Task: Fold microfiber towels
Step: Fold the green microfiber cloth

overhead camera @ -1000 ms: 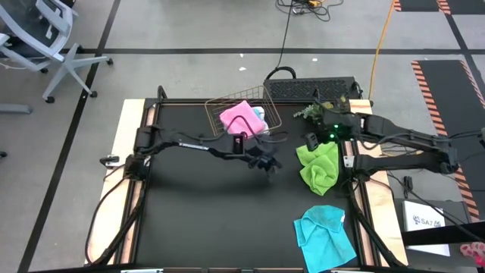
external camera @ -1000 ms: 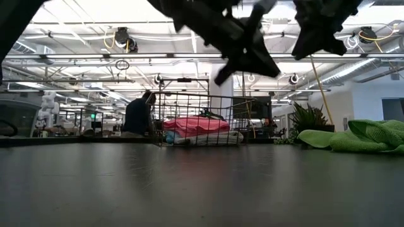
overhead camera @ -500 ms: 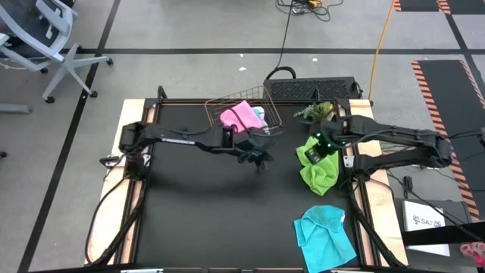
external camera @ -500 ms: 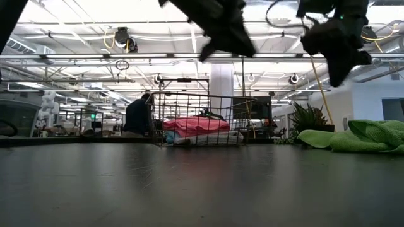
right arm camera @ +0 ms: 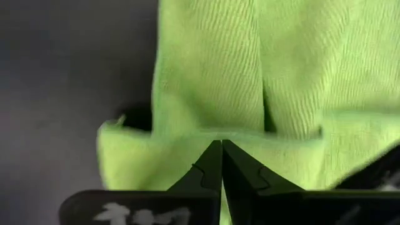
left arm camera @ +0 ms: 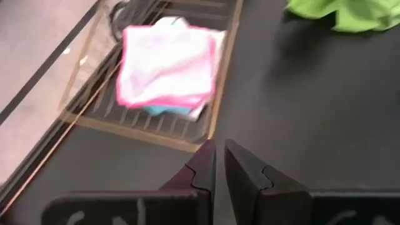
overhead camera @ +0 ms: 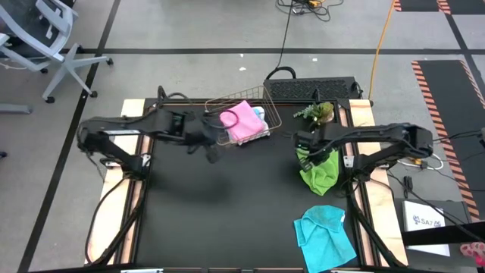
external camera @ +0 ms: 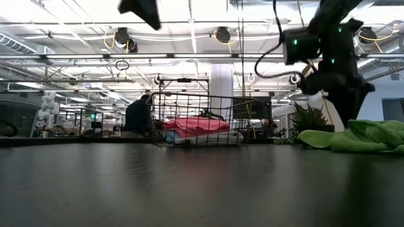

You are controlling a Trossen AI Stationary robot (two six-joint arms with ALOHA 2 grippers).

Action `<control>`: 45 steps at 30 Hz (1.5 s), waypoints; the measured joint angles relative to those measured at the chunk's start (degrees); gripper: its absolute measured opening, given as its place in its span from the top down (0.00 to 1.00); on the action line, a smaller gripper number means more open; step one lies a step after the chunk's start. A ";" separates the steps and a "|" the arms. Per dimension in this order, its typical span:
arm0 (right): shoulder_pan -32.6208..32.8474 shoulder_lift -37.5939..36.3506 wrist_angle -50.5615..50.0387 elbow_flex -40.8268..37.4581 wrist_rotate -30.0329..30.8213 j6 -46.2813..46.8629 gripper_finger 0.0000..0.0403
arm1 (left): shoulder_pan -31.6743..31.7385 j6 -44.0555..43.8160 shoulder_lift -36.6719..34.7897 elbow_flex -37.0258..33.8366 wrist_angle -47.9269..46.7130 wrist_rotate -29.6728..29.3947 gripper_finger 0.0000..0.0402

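right gripper [right arm camera: 221,145] pressed together, pinching the near edge of the lime green towel [overhead camera: 320,168] at the table's right side, cloth's length running away from it; left gripper [left arm camera: 219,164] near-closed, empty, beside the copper wire basket [overhead camera: 267,115].

Two dark, slender jointed arms trail black cables, with green lights glowing on the right arm's wrist [overhead camera: 304,139].

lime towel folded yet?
No. The lime green towel lies bunched in uneven ridges by the table's right edge, right gripper on it.
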 joint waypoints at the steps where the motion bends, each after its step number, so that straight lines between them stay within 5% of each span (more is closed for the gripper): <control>1: 0.00 0.74 1.28 -0.99 0.63 0.05 1.00 | -0.22 -0.80 -0.95 0.00 -1.67 -0.47 0.91; 9: 1.06 5.40 18.45 -5.88 -1.14 5.38 1.00 | -2.10 -3.21 -6.17 0.00 -8.90 -2.13 0.91; 18: 5.58 8.11 62.06 -6.07 -5.85 9.85 1.00 | -3.70 -2.65 -6.84 0.00 -9.63 -2.16 0.91; 23: 7.63 7.41 72.21 -6.16 -6.14 10.34 1.00 | -3.79 -4.31 -6.72 0.00 -9.02 -3.08 0.91; 27: 9.17 6.11 68.84 -6.01 -6.14 10.36 1.00 | -3.98 -5.49 -6.62 0.00 -9.00 -3.67 0.91; 37: 14.15 3.99 36.14 -6.12 -1.31 14.46 1.00 | -4.00 -5.67 -6.62 0.00 -8.76 -4.02 0.91; 45: 21.63 7.88 47.02 -6.08 -1.67 20.42 1.00 | -4.00 -5.80 -6.62 0.00 -8.65 -4.26 0.91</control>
